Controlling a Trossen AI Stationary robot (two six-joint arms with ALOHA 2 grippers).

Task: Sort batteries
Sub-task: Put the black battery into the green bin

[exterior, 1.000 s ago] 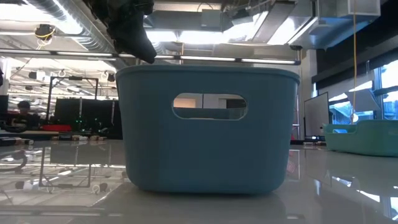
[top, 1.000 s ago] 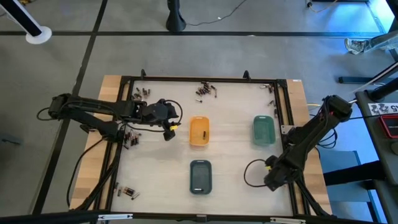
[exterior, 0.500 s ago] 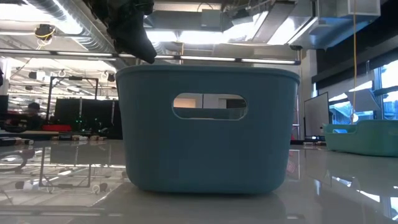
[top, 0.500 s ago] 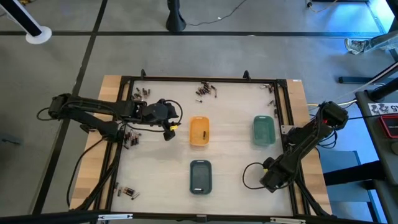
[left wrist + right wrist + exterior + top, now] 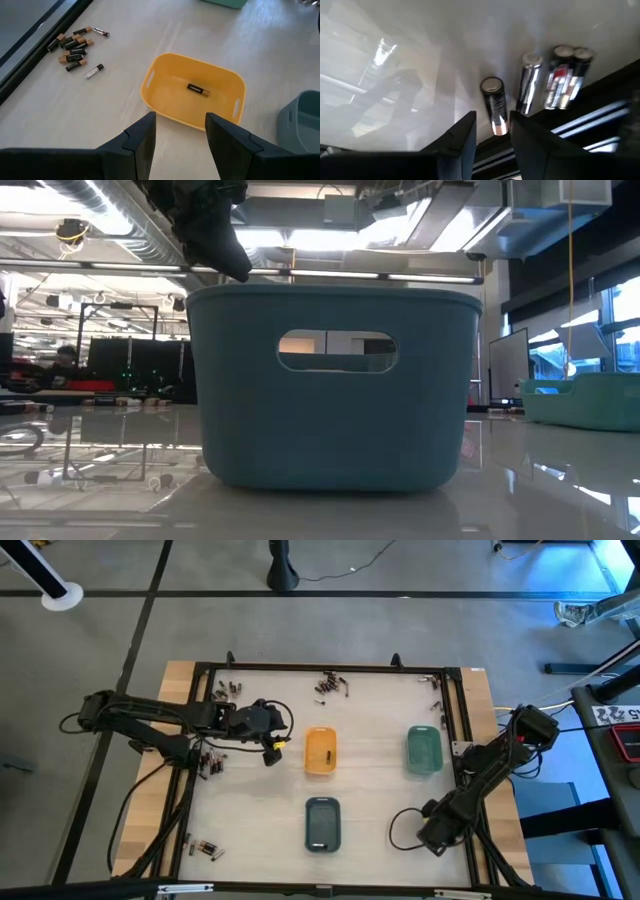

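My right gripper point(image 5: 430, 837) hangs low over the table's near right corner, open and pointing steeply down. In its wrist view the fingers point(image 5: 465, 131) stand on either side of the near end of a dark battery point(image 5: 493, 102) lying on the table; a silvery battery point(image 5: 529, 82) and two more point(image 5: 568, 75) lie beside it along the black frame. My left gripper point(image 5: 271, 752) hovers open just left of the orange tray point(image 5: 320, 751), which holds one battery point(image 5: 198, 89). The slate-blue tray point(image 5: 322, 823) and the green tray point(image 5: 424, 750) stand on the table.
Loose batteries lie in clusters at the far left point(image 5: 225, 691), far middle point(image 5: 330, 685), left edge point(image 5: 208, 762) and near left point(image 5: 205, 847). A black frame point(image 5: 455, 740) borders the white table. In the low view the slate-blue tray point(image 5: 330, 390) fills the middle.
My right gripper has sunk toward the table and shifted a little toward the near edge, rolling slightly; its finger gap is unchanged. The left arm, trays and batteries have stayed where they were.
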